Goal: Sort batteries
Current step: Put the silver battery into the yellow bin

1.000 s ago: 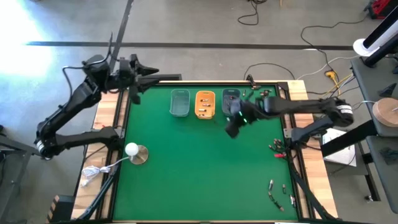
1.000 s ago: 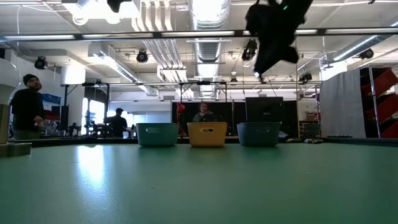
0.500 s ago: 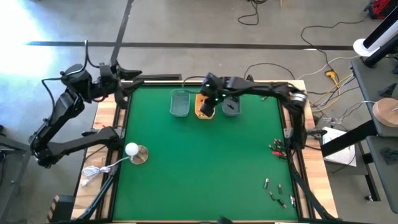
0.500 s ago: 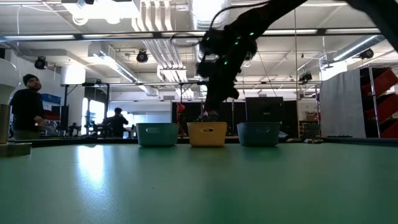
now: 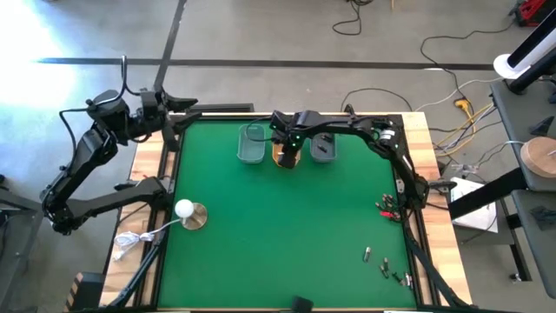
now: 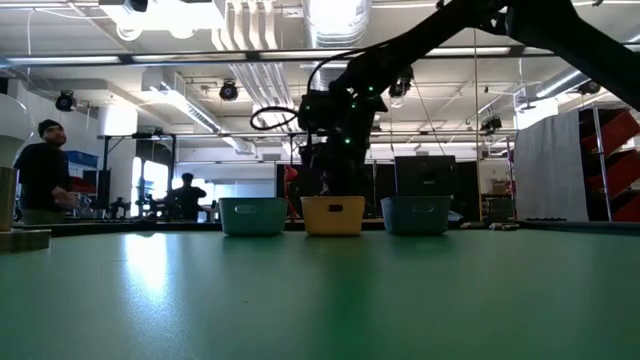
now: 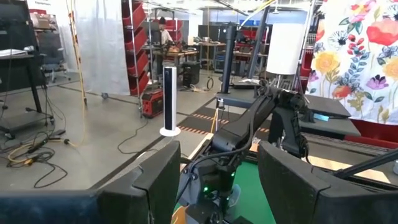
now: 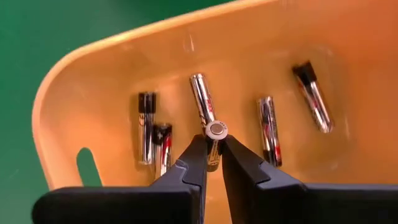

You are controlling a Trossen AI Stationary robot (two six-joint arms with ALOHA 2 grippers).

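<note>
My right gripper (image 5: 287, 155) hangs over the orange tray (image 5: 280, 156), the middle of three small trays at the table's far edge, and is shut on one battery (image 8: 216, 130). Several silvery and dark batteries (image 8: 204, 102) lie flat on that tray's floor. More batteries (image 5: 382, 263) lie loose near the table's near right corner. In the low view the right gripper (image 6: 335, 185) stands just above the orange tray (image 6: 333, 215). My left gripper (image 5: 187, 117) waits raised at the far left corner, its fingers part open (image 7: 217, 180). My right gripper pinches one battery between its two fingertips (image 8: 198, 149), coming from above and pointing down into the orange tray. The battery lies roughly along the fingers, with its round flat end (image 8: 216, 129) toward the wrist camera. It hangs over the tray's inside, above the batteries lying there.
A clear tray (image 5: 251, 143) stands left of the orange one and a grey-blue tray (image 5: 323, 149) right of it. Red and black clips (image 5: 387, 207) lie at the right edge. A white ball on a round base (image 5: 185, 209) stands near the left edge. The middle of the green mat is open.
My right gripper has swung from beside the grey-blue tray toward the table's left and far edge, then come down over the orange tray. My left arm has drawn back a little toward the table's left.
</note>
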